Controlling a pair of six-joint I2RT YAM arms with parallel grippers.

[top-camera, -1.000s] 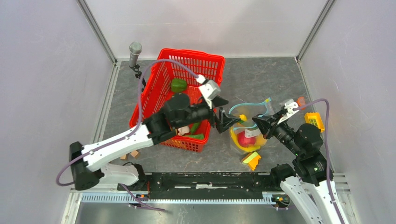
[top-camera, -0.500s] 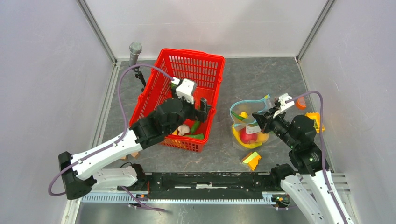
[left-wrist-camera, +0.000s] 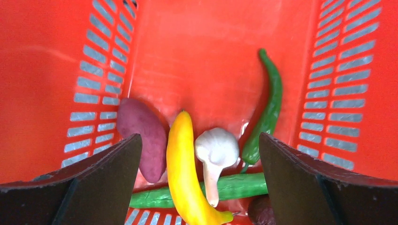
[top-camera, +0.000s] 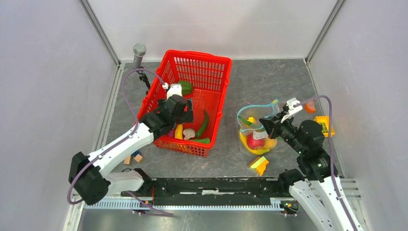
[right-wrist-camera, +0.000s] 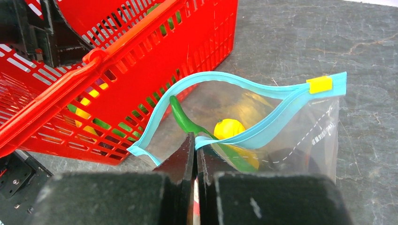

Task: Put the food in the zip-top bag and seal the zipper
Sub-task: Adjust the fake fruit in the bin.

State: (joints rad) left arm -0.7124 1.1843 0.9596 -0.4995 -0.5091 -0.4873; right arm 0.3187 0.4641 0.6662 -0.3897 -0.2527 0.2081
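My left gripper (top-camera: 185,110) hangs open and empty inside the red basket (top-camera: 202,55). In the left wrist view it (left-wrist-camera: 199,140) is above a yellow banana (left-wrist-camera: 185,173), a white garlic bulb, a purple eggplant (left-wrist-camera: 141,136), a green chili (left-wrist-camera: 268,108) and a long green pod (left-wrist-camera: 234,186). My right gripper (right-wrist-camera: 195,140) is shut on the near mouth edge of the zip-top bag (right-wrist-camera: 281,140), holding it open. The light blue zipper (right-wrist-camera: 225,79) gapes wide. Inside the bag are a green pepper (right-wrist-camera: 187,123), a yellow fruit (right-wrist-camera: 226,127) and a red apple (top-camera: 254,142).
A round green pepper (top-camera: 185,87) lies at the basket's far end. A yellow-green-orange block stack (top-camera: 260,165) lies near the bag. A small yellow crate (top-camera: 324,124) and an orange piece (top-camera: 310,105) sit at right. A microphone stand (top-camera: 139,50) and wooden blocks (top-camera: 132,159) are at left.
My left arm has drawn back leftward from the bag's mouth to over the basket's near end. My right gripper has kept its hold on the bag, shifting slightly.
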